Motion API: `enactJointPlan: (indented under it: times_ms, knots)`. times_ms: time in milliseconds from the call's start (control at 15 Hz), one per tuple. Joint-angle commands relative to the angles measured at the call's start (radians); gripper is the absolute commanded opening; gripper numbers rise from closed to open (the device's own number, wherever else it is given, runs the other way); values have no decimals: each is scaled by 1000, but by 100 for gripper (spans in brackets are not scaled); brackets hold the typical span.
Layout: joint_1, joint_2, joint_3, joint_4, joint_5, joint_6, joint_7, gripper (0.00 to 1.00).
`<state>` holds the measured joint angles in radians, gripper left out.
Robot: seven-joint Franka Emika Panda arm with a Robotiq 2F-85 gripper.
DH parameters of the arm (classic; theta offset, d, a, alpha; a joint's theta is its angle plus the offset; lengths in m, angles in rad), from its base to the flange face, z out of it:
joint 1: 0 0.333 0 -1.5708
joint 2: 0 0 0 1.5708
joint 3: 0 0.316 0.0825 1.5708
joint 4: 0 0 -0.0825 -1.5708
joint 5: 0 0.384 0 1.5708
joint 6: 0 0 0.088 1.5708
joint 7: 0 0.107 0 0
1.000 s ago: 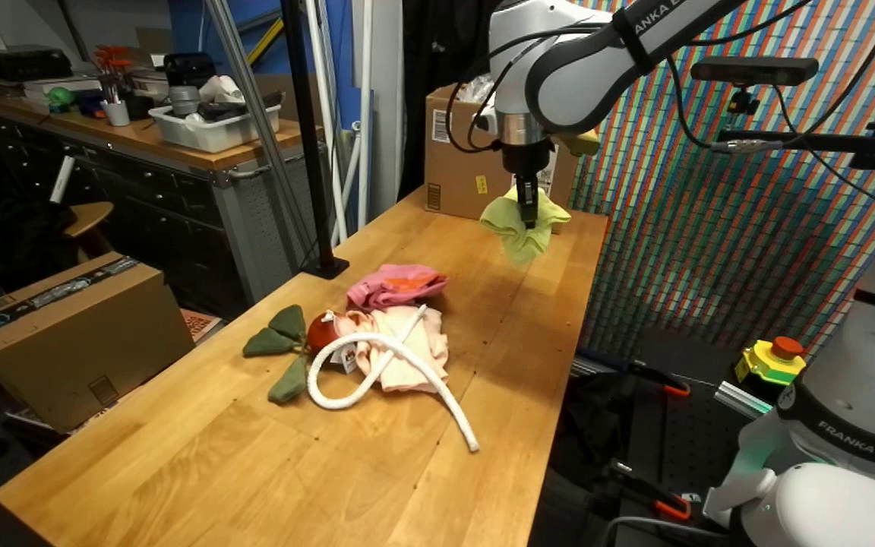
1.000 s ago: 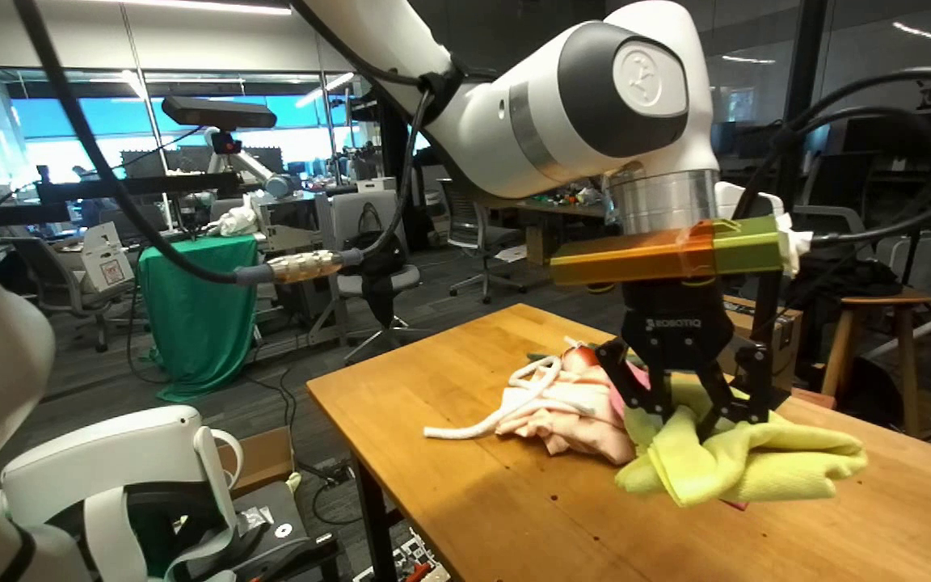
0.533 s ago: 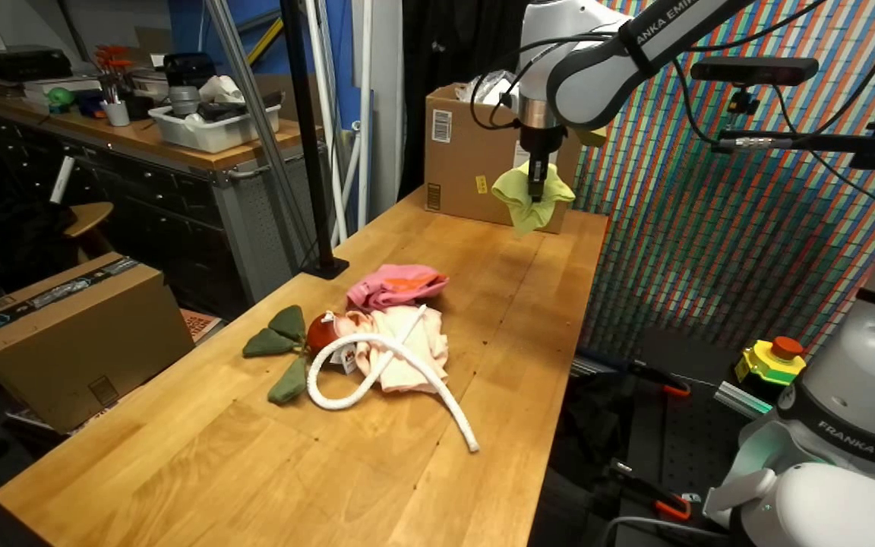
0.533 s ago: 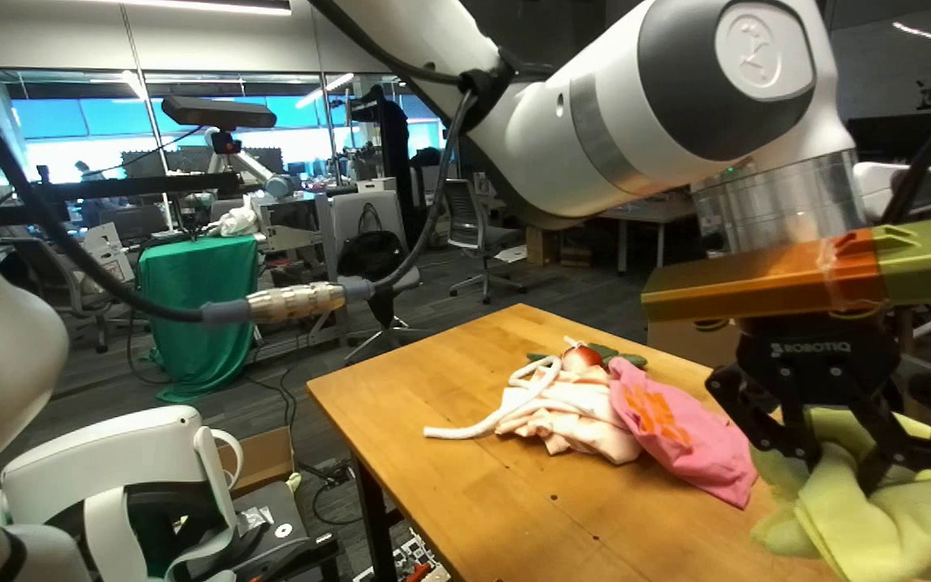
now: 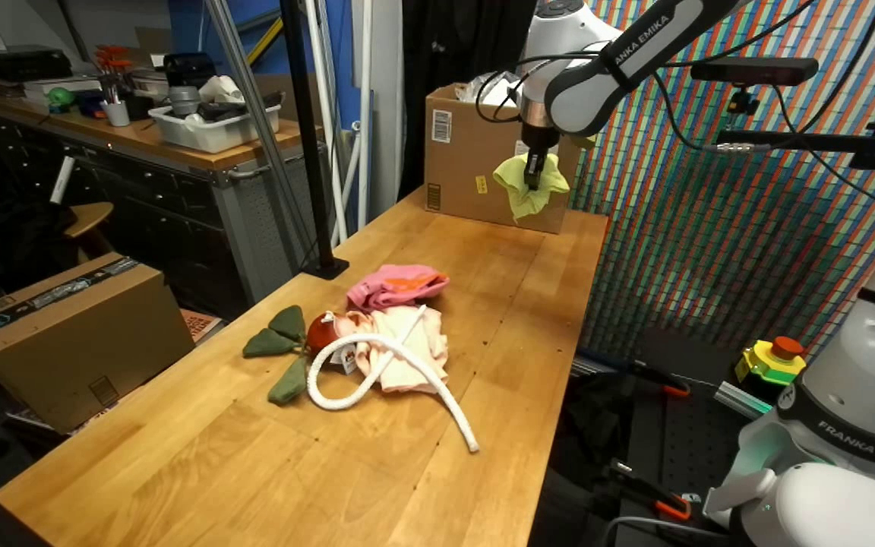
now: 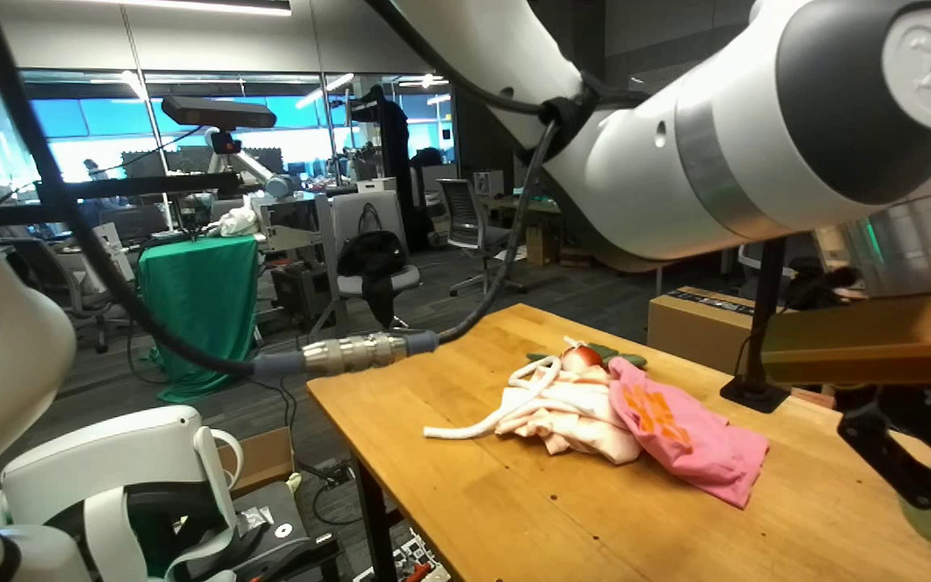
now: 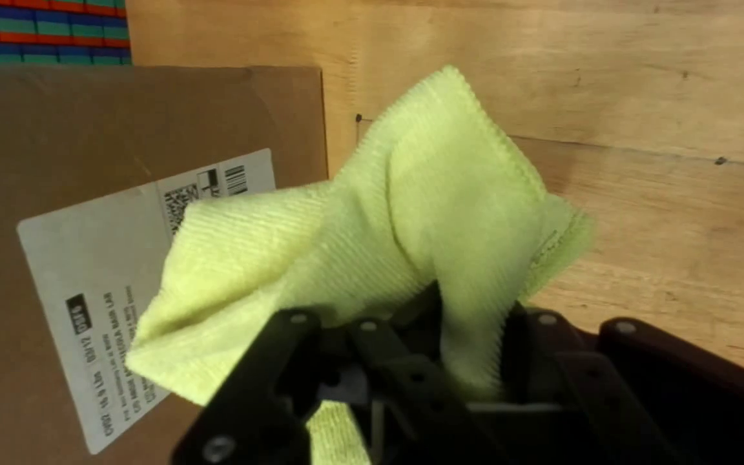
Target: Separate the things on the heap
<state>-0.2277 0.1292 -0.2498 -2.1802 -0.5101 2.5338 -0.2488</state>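
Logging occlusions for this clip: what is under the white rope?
Under the rope: pale cloth where it crosses itself, wooden table at one end. Anything the cloth covers can't be seen.

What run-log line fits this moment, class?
end effector: gripping yellow-green cloth near brown cardboard box | long white rope: across pale beige cloth | separation: unfinished

In an exterior view, a rope (image 5: 394,346) is laid across a front cloth (image 5: 407,374), a rear cloth (image 5: 386,282) set behind; a raised cloth (image 5: 530,203) is held before the cardboard box (image 5: 462,169).
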Motion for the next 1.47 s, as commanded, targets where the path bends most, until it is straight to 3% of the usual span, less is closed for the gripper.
enactJointPlan:
  times_ms: [0, 133, 200, 267, 800, 1400]
  knots:
    - [-2, 83, -33, 90, -74, 60, 108, 7]
    - [4, 114, -53, 119, -119, 78, 171, 12]
    - [7, 127, -61, 132, -138, 82, 201, 40]
    - [8, 138, -66, 143, -152, 81, 221, 41]
    - [13, 164, -57, 164, -160, 65, 268, 100]
    - [-1, 70, 154, -6, 262, 147, -114, 100]
